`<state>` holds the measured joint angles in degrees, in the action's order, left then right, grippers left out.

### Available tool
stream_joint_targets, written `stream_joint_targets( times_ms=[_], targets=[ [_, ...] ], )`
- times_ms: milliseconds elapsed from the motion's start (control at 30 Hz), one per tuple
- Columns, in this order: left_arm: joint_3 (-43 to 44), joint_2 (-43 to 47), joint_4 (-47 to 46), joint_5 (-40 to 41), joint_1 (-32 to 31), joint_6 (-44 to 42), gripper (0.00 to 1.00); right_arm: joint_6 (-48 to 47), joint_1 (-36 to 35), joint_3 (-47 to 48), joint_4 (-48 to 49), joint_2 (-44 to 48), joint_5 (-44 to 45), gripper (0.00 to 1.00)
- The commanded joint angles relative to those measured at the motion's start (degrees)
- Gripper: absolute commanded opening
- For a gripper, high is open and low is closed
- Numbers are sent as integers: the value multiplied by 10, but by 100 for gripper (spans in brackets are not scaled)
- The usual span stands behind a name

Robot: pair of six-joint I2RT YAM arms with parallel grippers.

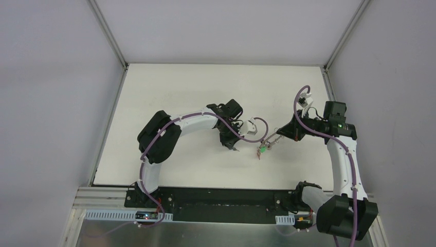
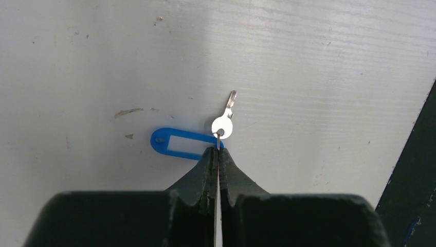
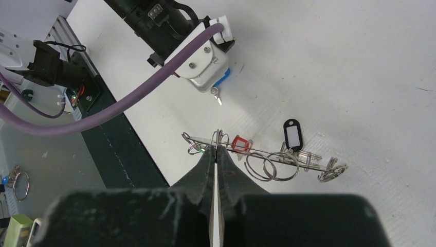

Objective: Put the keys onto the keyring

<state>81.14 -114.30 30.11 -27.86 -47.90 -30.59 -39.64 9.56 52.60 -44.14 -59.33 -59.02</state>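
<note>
tightly closed: left hand [image 2: 217,150] on blue-tagged key [image 2: 223,125], right hand [image 3: 216,149] on wiry keyring [image 3: 272,154]

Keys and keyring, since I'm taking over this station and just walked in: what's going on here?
The left gripper has its jaws shut on the blue-tagged key, right where tag and key join. The right gripper has its jaws shut on the rim of the keyring, which already carries a red tag and a black tag. The two arms face each other over the table. The blue-tagged key is apart from the keyring, not yet on it.
</note>
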Motion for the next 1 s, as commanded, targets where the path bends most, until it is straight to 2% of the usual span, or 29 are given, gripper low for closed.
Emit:
stream_joint_targets(
  times_ms=[0, 400, 667, 967],
  targets=[
    [-3, 48, 24, 2, 6, -2, 0, -5, 5, -3, 11, 10, -35, 0],
    [10, 112, 84, 42, 6, 14, 0, -7, -6, 11, 16, 14, -65, 0],
    [15, 179, 101, 91, 6, 35, 0, -7, -68, 47, 24, -5, -49, 0],
    [30, 250, 124, 69, 25, 58, 0, 21, -147, 79, 72, -28, -47, 0]
  ],
)
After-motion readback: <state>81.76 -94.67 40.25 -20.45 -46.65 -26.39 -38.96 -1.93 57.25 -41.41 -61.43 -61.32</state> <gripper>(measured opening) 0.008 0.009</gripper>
